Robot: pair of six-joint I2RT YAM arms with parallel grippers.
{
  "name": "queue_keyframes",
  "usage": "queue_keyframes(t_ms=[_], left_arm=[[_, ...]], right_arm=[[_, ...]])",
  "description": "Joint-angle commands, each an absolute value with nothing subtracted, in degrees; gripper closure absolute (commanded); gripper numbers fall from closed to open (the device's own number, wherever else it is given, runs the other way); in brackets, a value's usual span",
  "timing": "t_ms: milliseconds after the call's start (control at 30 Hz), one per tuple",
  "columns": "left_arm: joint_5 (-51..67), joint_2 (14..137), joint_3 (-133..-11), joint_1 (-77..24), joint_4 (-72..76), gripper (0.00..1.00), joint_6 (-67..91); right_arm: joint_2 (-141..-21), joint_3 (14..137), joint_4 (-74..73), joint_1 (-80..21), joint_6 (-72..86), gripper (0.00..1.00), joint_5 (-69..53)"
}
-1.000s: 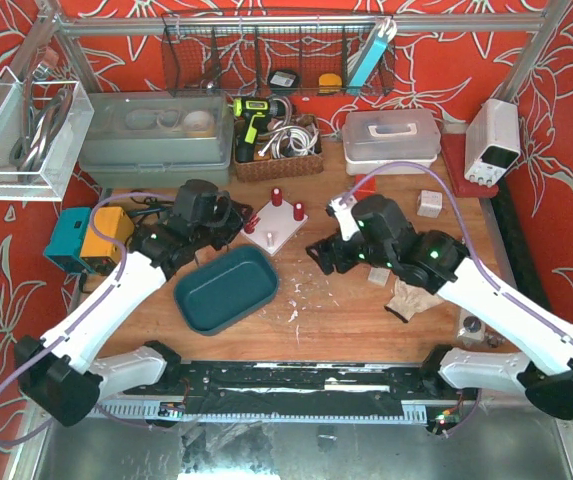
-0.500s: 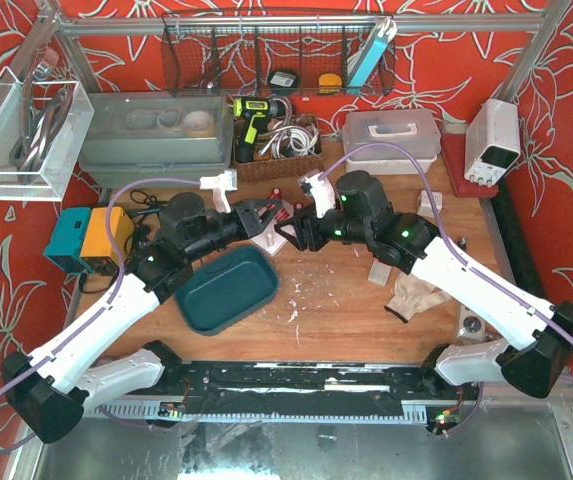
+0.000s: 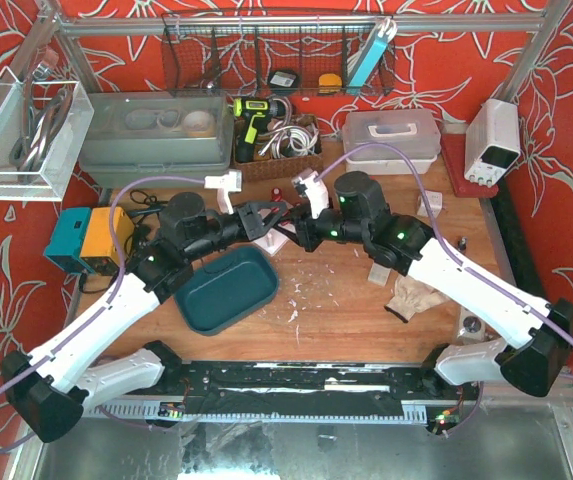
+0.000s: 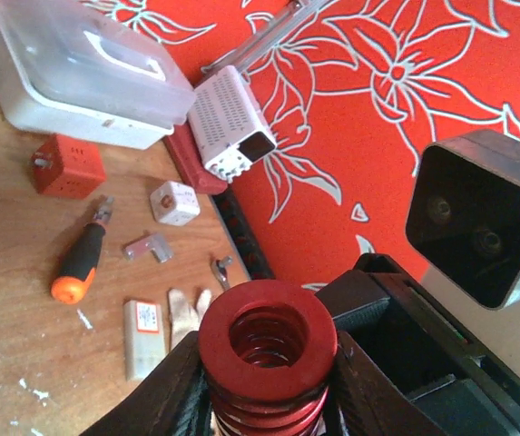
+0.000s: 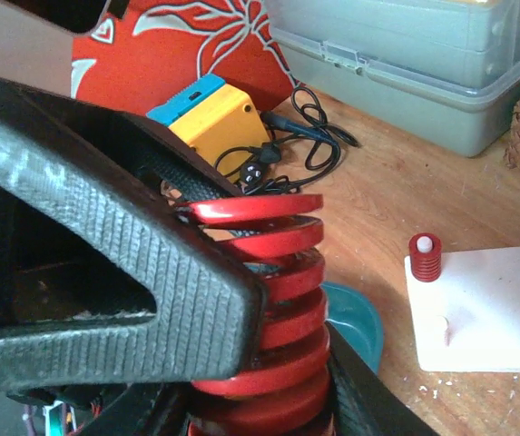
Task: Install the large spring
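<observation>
The large spring (image 3: 285,222) is a thick red coil held in the air above the white peg plate (image 5: 486,309). My left gripper (image 3: 266,217) comes in from the left. In the left wrist view the large spring (image 4: 269,336) sits end-on in the left gripper (image 4: 269,368), a dark finger against each side. My right gripper (image 3: 302,232) meets it from the right. The right wrist view has my right gripper (image 5: 260,404) shut on the lower coils of the large spring (image 5: 273,300), with the left arm's ribbed finger pressing higher up. A small red spring (image 5: 425,257) stands on one peg.
A teal tray (image 3: 224,290) lies just below and left of the grippers. A yellow and teal box (image 3: 91,238) with cables sits at the far left. A grey lidded bin (image 3: 156,140), a basket (image 3: 278,150) and a white lidded box (image 3: 391,135) line the back. A glove (image 3: 411,295) lies at right.
Both arms have swung in from the sides and met above the peg plate. The right gripper has closed onto the spring that the left gripper holds.
</observation>
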State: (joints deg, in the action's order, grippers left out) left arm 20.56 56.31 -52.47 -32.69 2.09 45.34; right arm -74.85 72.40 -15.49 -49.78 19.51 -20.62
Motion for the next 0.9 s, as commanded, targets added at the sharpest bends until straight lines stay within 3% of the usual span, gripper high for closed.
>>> queue_keyframes(t_ms=[0, 100, 167, 300, 467, 700, 867], left_arm=[[22.2, 55.4, -55.9, -33.4, -5.2, 0.54, 44.9], [20.9, 54.9, -58.8, -33.4, -11.6, 0.41, 41.2], [20.6, 55.0, -61.5, -33.3, -16.3, 0.38, 38.9], [22.6, 58.4, -67.5, -33.2, -25.8, 0.39, 37.2], [27.0, 65.0, -76.9, -33.2, -37.3, 0.4, 31.1], [28.5, 68.9, -80.5, -33.2, -40.5, 0.43, 29.5], [28.4, 71.7, -82.8, -33.2, -41.4, 0.39, 30.2]], right_arm=[[-73.3, 71.5, -12.4, -49.3, 14.9, 1.0, -18.8], [-72.4, 69.8, -13.5, -49.3, 9.0, 1.0, -19.3], [-70.5, 66.3, -10.5, -49.4, 5.1, 1.0, -19.0], [-66.5, 58.8, -0.2, -49.4, -1.0, 1.0, -18.6], [-67.1, 59.0, -0.5, -49.5, -7.8, 1.0, -18.2], [-66.3, 57.2, 2.7, -49.8, -11.6, 1.0, -17.3], [-65.7, 56.6, 3.1, -50.0, -12.2, 1.0, -16.3]])
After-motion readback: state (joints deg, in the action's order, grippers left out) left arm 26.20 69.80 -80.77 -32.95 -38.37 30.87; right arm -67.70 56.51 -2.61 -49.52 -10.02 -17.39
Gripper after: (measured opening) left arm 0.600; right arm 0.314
